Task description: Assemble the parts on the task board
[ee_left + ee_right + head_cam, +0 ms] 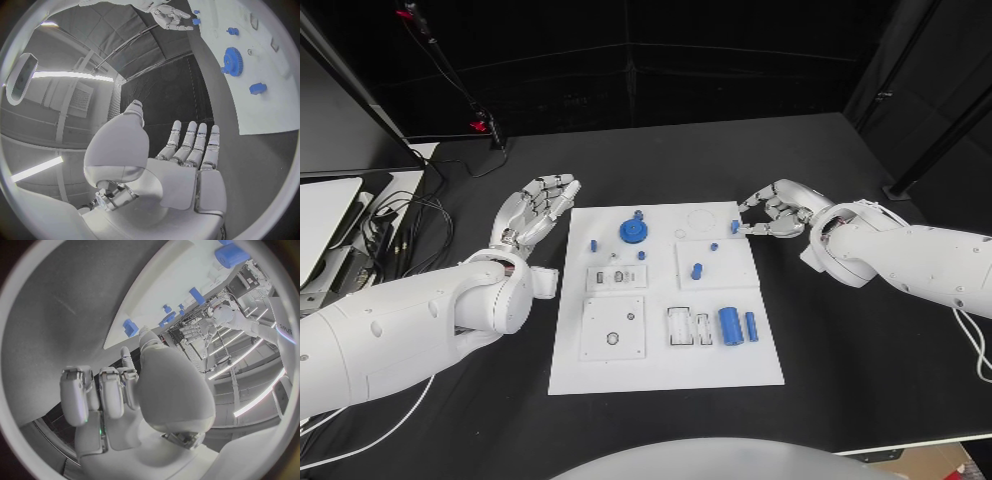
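left hand [540, 208]: open, fingers straight and slightly apart, holding nothing. Sits over the bare surface just off the task board's left edge, near the far-left corner. The left wrist view shows the fingers [187, 142] extended with a clear gap to the board.
right hand [776, 212]: fingers curled in at the task board's far-right corner, fingertips at a small blue part [734, 227] on the board edge. Can't tell whether it actually pinches the part or only touches it; the right wrist view puts the part [130, 327] just beyond the thumb tip, contact unclear.
task board [661, 372]: white plate, flat on the black surface [862, 340], between the two hands.
blue gear [635, 230]: on the board's far-left area, lying flat, close to the left hand but apart from it.
small blue pegs: one [593, 244] by the board's left edge near the gear, one [697, 269] on the square plate at board centre-right, one [714, 245] just beyond it.
blue cylinder [728, 324]: lying in the near-right part of the board, a thinner blue piece [751, 327] just beside it on the board-edge side.
white holders [684, 327]: on the board, directly beside the cylinder toward board centre.
square plate with hole [613, 327]: near-left part of the board.
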You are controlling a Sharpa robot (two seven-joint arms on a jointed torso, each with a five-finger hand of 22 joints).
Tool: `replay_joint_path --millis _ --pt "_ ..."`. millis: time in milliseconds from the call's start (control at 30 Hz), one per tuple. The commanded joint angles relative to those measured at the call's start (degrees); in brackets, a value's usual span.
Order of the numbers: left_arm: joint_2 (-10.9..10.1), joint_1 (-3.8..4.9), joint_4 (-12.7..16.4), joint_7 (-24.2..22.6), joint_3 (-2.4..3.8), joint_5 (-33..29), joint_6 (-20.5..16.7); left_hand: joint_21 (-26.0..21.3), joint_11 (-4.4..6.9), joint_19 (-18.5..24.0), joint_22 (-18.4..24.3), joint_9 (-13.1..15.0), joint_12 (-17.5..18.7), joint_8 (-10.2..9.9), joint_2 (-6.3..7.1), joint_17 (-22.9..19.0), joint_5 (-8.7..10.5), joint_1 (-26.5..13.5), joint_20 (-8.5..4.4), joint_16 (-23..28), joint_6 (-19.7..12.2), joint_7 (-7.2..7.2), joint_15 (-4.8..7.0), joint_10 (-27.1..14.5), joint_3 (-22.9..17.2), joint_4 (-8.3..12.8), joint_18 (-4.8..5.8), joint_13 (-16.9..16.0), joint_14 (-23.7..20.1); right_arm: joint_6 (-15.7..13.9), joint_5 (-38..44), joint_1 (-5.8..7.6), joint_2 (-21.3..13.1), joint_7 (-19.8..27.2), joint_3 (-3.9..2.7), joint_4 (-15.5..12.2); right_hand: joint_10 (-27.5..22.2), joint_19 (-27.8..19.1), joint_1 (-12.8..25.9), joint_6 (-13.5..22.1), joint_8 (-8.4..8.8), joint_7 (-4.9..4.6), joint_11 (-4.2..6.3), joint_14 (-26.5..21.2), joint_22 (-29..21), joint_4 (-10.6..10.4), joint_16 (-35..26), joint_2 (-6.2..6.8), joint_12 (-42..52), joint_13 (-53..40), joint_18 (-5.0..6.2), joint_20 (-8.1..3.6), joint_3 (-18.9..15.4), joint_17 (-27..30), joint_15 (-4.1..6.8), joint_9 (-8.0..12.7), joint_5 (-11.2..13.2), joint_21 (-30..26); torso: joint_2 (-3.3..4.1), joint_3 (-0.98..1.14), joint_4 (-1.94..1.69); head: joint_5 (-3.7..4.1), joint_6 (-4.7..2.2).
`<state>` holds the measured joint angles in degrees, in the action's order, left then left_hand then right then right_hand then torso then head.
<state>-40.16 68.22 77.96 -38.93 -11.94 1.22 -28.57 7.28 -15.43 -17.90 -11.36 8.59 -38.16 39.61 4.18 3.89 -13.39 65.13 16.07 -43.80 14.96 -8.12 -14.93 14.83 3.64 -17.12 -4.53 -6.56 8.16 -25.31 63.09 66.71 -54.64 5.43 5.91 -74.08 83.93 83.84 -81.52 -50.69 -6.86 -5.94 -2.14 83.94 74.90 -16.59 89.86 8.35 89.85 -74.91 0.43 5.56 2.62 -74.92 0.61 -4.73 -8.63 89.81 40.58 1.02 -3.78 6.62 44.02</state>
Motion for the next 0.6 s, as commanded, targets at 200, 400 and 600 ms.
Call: replay_joint_path --millis 200,400,600 --pt "-0.1 0.08 0.13 -18.53 0.04 0.33 0.46 0.37 0.09 0.04 -0.06 -0.06 -0.21 0.37 -0.41 -0.08 -0.19 0.03 0.27 -0.3 -0.51 -8.96 -0.16 -0.41 -0.34 0.1 -0.68 0.06 -0.37 2.35 1.88 -0.11 0.59 -0.5 -0.04 0.63 6.07 6.16 -0.42 0.14 0.25 0.24 0.26 6.06 15.1 -0.1 0.14 -0.17 0.15 -15.09 -0.43 0.17 0.07 -15.08 0.34 0.08 0.28 0.19 -0.06 0.0 -0.01 -0.19 0.25" --pt "-0.14 0.08 0.11 -18.51 0.04 0.33 0.47 0.37 0.09 0.04 -0.06 -0.06 -0.21 0.37 -0.41 -0.08 -0.19 0.03 0.27 -0.3 -0.51 -8.96 -0.16 -0.41 -0.34 0.1 -0.68 0.06 -0.37 2.05 1.9 -0.14 0.87 -0.96 -0.04 0.74 6.07 6.16 -0.75 0.05 0.31 0.45 0.55 6.06 15.1 -0.05 0.14 -0.51 0.15 -15.09 -0.43 -0.05 0.38 -15.08 0.6 0.11 0.16 0.19 -0.06 0.02 -0.02 -0.26 0.24" --pt "-0.12 0.08 0.08 -18.46 0.04 0.33 0.54 0.4 0.09 0.07 -0.08 -0.11 -0.26 0.41 -0.49 -0.08 -0.19 0.06 0.27 -0.32 -0.52 -8.96 -0.17 -0.42 -0.38 0.11 -0.68 0.11 -0.38 1.45 2.13 -0.15 1.44 -1.61 -0.04 0.97 6.07 6.16 -1.37 -0.17 0.35 0.66 0.83 6.06 15.1 0.08 0.14 -1.11 0.15 -15.09 -0.43 -0.32 0.96 -15.08 0.88 0.14 -0.37 0.19 -0.04 0.04 -0.05 -0.3 0.24"
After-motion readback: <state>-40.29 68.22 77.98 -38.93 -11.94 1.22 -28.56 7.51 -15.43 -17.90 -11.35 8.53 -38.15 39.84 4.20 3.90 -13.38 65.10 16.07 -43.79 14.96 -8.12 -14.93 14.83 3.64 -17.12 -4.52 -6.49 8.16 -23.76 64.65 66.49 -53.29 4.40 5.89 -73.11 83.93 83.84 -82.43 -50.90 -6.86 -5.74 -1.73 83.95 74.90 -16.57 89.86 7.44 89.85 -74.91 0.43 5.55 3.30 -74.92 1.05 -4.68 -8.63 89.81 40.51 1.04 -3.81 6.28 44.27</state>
